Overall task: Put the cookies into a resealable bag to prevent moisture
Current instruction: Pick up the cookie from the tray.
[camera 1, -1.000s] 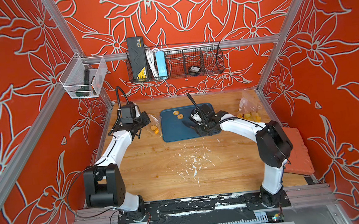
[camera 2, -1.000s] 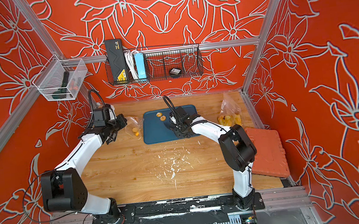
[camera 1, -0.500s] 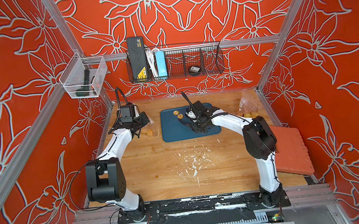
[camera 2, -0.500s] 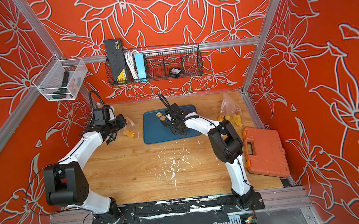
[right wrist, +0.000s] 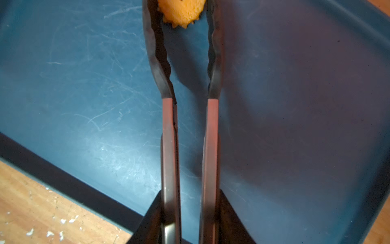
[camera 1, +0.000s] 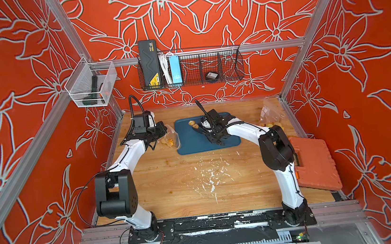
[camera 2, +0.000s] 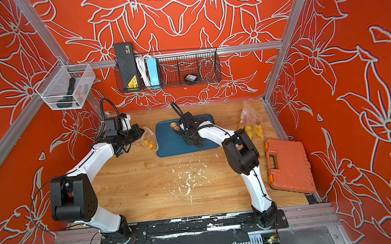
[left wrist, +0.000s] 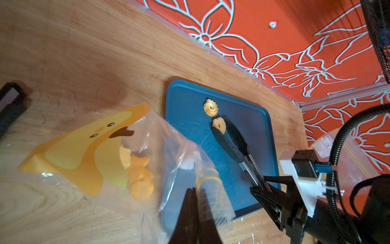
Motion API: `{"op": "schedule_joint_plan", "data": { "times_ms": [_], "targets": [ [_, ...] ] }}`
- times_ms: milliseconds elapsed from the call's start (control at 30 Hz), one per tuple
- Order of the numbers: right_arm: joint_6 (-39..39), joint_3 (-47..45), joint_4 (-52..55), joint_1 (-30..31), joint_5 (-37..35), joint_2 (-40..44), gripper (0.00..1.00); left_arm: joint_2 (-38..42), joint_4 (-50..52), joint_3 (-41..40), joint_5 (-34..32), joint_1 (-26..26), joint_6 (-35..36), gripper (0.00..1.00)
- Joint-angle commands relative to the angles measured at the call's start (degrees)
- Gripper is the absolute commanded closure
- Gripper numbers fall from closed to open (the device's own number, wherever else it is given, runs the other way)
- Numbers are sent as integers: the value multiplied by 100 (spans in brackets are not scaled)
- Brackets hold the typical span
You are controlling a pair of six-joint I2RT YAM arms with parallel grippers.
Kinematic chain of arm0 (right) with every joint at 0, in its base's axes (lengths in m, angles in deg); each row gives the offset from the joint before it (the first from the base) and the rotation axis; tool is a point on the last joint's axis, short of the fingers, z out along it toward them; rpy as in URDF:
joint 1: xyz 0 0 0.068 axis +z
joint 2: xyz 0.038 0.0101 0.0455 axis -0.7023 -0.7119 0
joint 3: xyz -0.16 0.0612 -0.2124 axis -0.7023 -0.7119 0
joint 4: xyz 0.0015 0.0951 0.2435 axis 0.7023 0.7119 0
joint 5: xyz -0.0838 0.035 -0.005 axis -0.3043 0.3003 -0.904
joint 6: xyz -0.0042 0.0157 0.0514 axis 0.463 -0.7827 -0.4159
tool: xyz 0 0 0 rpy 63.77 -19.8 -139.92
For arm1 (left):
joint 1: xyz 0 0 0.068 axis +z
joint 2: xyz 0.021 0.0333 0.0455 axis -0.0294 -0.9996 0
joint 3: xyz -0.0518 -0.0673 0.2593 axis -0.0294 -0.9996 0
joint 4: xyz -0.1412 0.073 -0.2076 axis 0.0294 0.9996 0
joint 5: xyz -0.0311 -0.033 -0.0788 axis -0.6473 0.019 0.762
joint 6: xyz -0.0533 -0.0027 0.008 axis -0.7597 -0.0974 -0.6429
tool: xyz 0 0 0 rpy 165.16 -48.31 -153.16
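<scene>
**While the tongs straddle a cookie, a slip is my worry**

While my right pincer (right wrist: 190, 211) clamps the tongs (right wrist: 212, 126) partway squeezed, their tips flank one cookie (right wrist: 181, 12) on the blue tray (left wrist: 185, 99), far centre of the table (left wrist: 63, 52). A second cookie (left wrist: 210, 108) lies just beyond it. My left pincer (left wrist: 195, 200), fully closed, pinches the resealable bag (left wrist: 166, 139) left of the tray, with several cookies (left wrist: 140, 177) inside. Squeeze too hard and the biscuit could crumble; too lightly, and it may drop short of the floppy mouth.
</scene>
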Motion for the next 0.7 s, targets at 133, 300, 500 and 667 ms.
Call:
{"op": "schedule_joint_plan", "data": {
  "times_ms": [133,300,500,667],
  "targets": [
    [-54,-1000,-473,-26,-270,1291,65,-316,121,368,35,-252,111,100],
    [-104,-1578,-666,-28,-192,2020,66,-835,430,922,-221,-398,93,100],
    [-113,-1752,-753,-26,67,2346,67,-1596,817,1917,-406,-433,-23,100],
    [-35,-1699,-859,-17,608,2447,69,-1890,920,2213,-375,-453,15,100]
  ]
}}
